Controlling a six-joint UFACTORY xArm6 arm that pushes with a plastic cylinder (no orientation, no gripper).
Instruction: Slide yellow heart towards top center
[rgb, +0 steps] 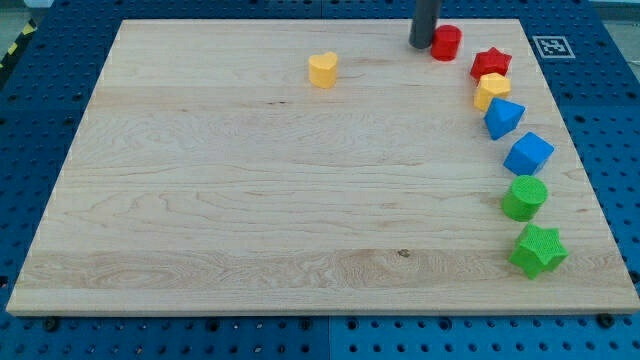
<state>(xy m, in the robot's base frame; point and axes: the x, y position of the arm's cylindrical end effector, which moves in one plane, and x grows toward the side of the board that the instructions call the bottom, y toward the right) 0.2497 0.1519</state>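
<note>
The tip (422, 45), a bare rod touching the red cylinder (446, 42), would best circle below the yellow heart (322, 69), then push it up along the surface (250, 200).

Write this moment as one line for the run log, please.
my tip: view's top, touching left of red cylinder | yellow heart: top centre-left, untouched | other blocks: arc along right edge

No readable text or numbers anywhere, tbh. Only sign-like thing is a black-and-white square marker tag (551, 46) sitting off the worktop's (250, 200) top right corner.
</note>
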